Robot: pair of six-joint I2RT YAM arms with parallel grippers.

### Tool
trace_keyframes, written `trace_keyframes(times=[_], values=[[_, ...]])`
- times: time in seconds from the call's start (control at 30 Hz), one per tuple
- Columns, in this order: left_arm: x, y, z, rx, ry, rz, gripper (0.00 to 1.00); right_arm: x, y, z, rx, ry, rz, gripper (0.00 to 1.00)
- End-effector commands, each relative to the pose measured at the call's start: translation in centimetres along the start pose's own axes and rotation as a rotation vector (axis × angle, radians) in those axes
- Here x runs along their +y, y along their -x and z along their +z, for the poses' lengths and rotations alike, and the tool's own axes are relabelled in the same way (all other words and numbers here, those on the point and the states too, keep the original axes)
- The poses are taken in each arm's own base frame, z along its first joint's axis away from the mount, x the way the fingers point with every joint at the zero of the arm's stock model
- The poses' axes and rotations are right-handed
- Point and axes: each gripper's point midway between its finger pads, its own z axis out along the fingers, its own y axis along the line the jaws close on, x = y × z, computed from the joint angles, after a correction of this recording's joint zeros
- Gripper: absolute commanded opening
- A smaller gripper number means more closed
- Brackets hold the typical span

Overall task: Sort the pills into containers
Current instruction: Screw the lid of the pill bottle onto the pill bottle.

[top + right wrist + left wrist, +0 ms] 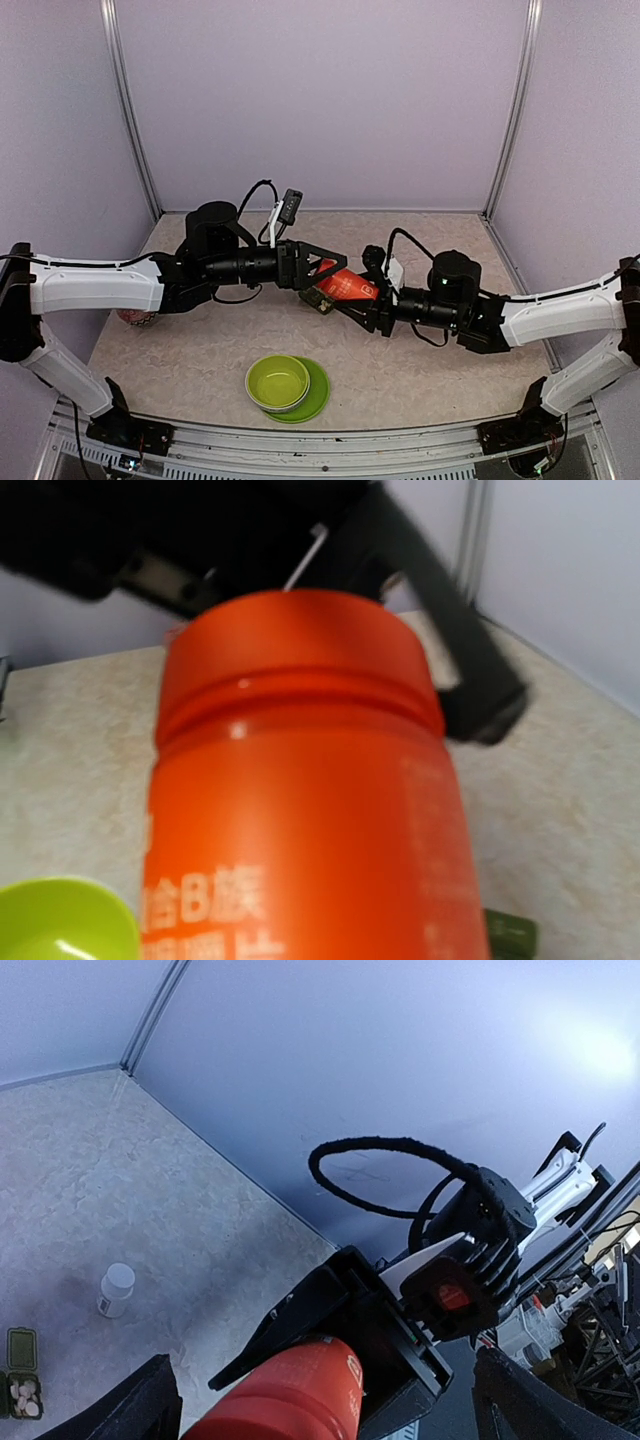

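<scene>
Top external view: nearest the arms' bases, a lime-green bowl [278, 381] sits on a matching plate [320, 398] on the surface [420, 370]. Beyond it, mid-surface, the right claw [362, 300] is clamped partway closed around an orange-red bottle [348, 287], holding it on its side above the surface. The left claw [330, 272] meets it from the other side, spread wide. Its fingers [150, 1400] stand either side of the bottle's end, with gaps showing in the left wrist view. The containers [21, 1372], a dark green strip box, lie on the surface at the lower left edge of that view. One compartment stands open with white pills [24, 1392] inside, and the lid next to it is shut. Farther off, a small white bottle [115, 1288] stands upright, apart from the box.
</scene>
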Motion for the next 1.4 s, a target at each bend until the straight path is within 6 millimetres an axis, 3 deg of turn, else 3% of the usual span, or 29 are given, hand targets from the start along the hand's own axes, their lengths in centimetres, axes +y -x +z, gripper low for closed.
trace_keyframes(times=[0.0, 0.13, 0.23, 0.47, 0.77, 1.07, 1.37], values=[[-3.1, 1.5, -0.1, -0.037, -0.124, 0.055, 0.99, 0.9, 0.1, 1.0, 0.002, 0.049, 0.018, 0.41], [-2.8, 1.8, -0.4, -0.048, -0.096, 0.061, 0.99, 1.2, 0.5, 0.9, -0.006, 0.06, 0.01, 0.41], [-1.3, 2.0, -0.7, -0.057, -0.024, 0.045, 0.99, 1.0, 1.6, 0.2, -0.037, 0.041, -0.014, 0.41], [0.6, 0.9, -0.6, -0.032, 0.019, -0.008, 0.99, -1.5, 3.3, -1.3, -0.06, -0.111, -0.05, 0.41], [-0.1, 0.3, 0.3, 0.011, -0.028, -0.009, 0.99, -2.8, 2.1, -0.2, -0.007, -0.174, -0.034, 0.41], [-1.8, 0.9, 0.1, -0.015, -0.086, 0.03, 0.99, -0.1, 0.6, 1.7, 0.025, -0.001, -0.023, 0.4], [-2.2, 1.4, -0.5, -0.03, -0.086, 0.057, 0.99, 0.3, 0.3, 1.6, 0.025, 0.019, -0.025, 0.4]])
